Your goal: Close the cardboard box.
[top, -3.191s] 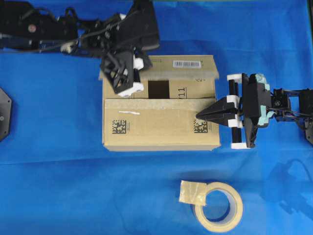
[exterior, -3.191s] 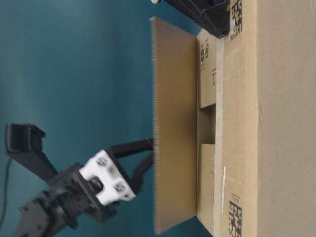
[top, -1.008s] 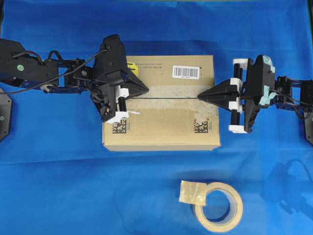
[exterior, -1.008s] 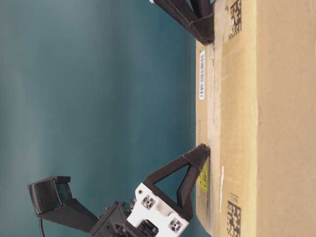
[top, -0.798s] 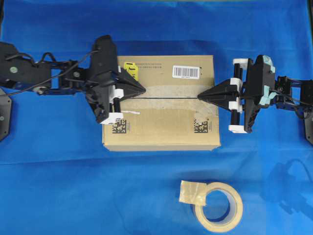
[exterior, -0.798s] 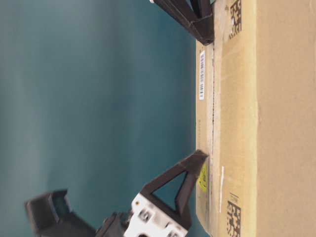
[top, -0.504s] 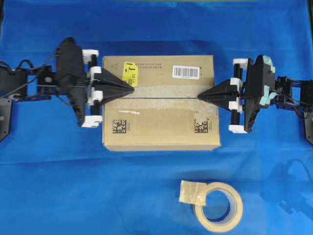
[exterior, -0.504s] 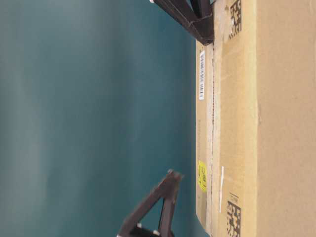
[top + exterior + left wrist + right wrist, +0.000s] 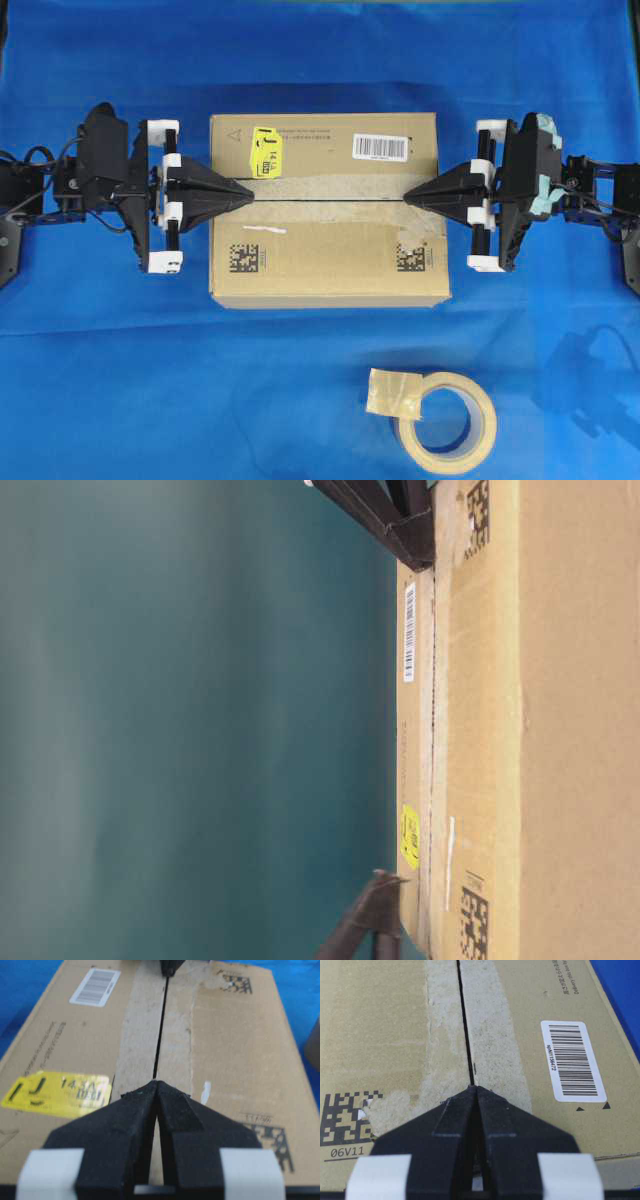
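Note:
The cardboard box (image 9: 330, 250) lies in the middle of the blue table with both top flaps down flat, meeting at a thin centre seam. It shows a yellow sticker (image 9: 265, 150), a barcode label (image 9: 382, 148) and old tape marks. My left gripper (image 9: 250, 196) is shut and empty, its tip over the seam at the box's left edge; the seam runs ahead of it in the left wrist view (image 9: 156, 1082). My right gripper (image 9: 406, 198) is shut and empty, its tip on the seam at the right end, as the right wrist view (image 9: 475, 1087) shows.
A beige tape roll (image 9: 447, 421) with a loose torn piece lies on the blue cloth in front of the box, right of centre. The table-level view shows the box's top face (image 9: 470, 730) flat and closed.
The far flap, standing open 3.2 s ago, now lies flat. My left gripper has drawn back leftwards along the seam to the box's left edge. The right gripper has moved a little at the same height.

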Controlling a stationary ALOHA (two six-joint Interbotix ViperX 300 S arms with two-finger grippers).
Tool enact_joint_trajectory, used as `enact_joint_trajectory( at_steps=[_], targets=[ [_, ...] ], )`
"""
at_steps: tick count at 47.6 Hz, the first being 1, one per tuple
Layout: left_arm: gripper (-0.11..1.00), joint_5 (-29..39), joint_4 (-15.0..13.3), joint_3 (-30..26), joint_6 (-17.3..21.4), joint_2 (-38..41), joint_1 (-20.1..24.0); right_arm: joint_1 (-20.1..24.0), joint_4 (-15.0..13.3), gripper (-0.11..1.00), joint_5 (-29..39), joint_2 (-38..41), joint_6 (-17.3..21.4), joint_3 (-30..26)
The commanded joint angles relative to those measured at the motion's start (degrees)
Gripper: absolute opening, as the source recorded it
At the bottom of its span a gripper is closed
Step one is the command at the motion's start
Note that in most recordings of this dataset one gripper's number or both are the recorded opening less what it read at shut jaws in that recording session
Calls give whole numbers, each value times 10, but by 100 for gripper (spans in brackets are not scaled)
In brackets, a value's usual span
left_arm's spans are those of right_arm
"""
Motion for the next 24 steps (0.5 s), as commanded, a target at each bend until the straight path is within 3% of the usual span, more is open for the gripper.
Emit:
enact_joint_trajectory(
  at_steps=[1, 24],
  targets=[
    [0, -7, -2, -8, 0, 5, 0, -3, 3, 0, -4, -3, -1, -4],
    [0, -10, -2, -8, 1, 18, -1, -3, 3, 0, -4, -3, -1, -4]
  ],
)
